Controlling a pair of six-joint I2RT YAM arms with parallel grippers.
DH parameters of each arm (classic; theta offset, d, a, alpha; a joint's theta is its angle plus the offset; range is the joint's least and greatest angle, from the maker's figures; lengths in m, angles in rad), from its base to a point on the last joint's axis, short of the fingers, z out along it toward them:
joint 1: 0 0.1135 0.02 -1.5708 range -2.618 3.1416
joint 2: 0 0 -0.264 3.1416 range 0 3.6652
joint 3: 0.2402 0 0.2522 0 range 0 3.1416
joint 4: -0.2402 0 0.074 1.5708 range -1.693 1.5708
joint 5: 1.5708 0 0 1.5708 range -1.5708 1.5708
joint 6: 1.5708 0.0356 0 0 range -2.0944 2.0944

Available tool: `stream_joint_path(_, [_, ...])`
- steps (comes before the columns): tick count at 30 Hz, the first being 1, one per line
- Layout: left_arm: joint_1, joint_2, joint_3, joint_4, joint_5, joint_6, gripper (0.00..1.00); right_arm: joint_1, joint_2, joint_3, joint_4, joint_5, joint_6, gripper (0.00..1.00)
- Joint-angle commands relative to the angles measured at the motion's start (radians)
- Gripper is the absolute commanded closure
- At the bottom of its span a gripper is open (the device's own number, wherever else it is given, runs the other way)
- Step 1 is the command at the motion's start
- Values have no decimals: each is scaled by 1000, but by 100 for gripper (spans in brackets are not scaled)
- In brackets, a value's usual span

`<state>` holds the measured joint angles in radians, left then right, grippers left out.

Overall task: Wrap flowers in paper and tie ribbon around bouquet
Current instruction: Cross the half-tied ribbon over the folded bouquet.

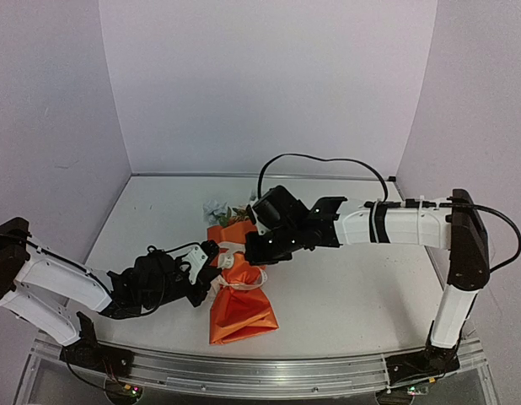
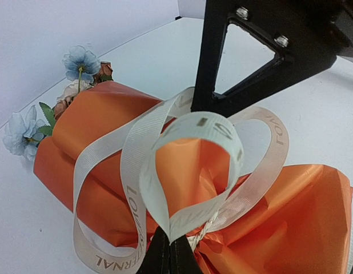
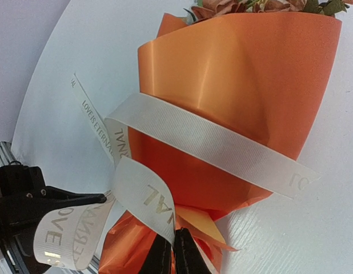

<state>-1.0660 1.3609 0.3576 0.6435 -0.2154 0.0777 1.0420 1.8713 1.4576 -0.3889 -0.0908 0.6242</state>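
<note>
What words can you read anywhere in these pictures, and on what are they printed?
"LOVE IS ETERNAL": print repeated along the ribbon around the bouquet.
"ETERNAL": the same ribbon, upside down in the left wrist view.
Top view: the print is too small to read. No other text shows.

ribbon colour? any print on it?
Cream-white ribbon, ribbed weave, with faint gold-grey lettering printed along it. It shows best in the right wrist view.

Bright, even light with soft shadows. Broad sheen on the paper (image 3: 222, 63) beyond the right fingers (image 3: 188, 257), which are slightly out of focus.
</note>
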Motion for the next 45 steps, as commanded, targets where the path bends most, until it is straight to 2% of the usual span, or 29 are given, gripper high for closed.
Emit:
stream_joint_path(1, [-2, -4, 27, 47, 3, -7, 100, 10, 4, 74, -5, -80, -35, 92])
stream_joint_path(5, [-1, 13, 47, 40, 17, -26, 100, 34, -7, 48, 5, -111, -59, 81])
stream_joint_path(12, [-2, 40, 51, 54, 40, -43, 100, 36, -88, -11, 2, -6, -29, 53])
stream_joint_path(16, [-2, 44, 60, 36, 42, -19, 100, 32, -152, -33, -11, 53, 16, 47])
stream_joint_path(21, [-2, 47, 78, 10, 53, 5, 100, 32, -180, -6, -22, 23, 25, 44])
stream_joint_path(28, [-2, 62, 105, -11, 71, 38, 100, 42, -82, 89, -62, -54, 39, 44])
stream_joint_path(36, [-2, 72, 116, -21, 75, 53, 100, 48, -29, 138, -106, -70, 33, 47])
stream_joint_path(40, [-2, 81, 121, -24, 73, 56, 100, 50, -35, 135, -124, -61, 30, 49])
stream_joint_path(45, [-2, 81, 122, -21, 38, 64, 100, 48, -89, 113, -183, 19, 112, 42])
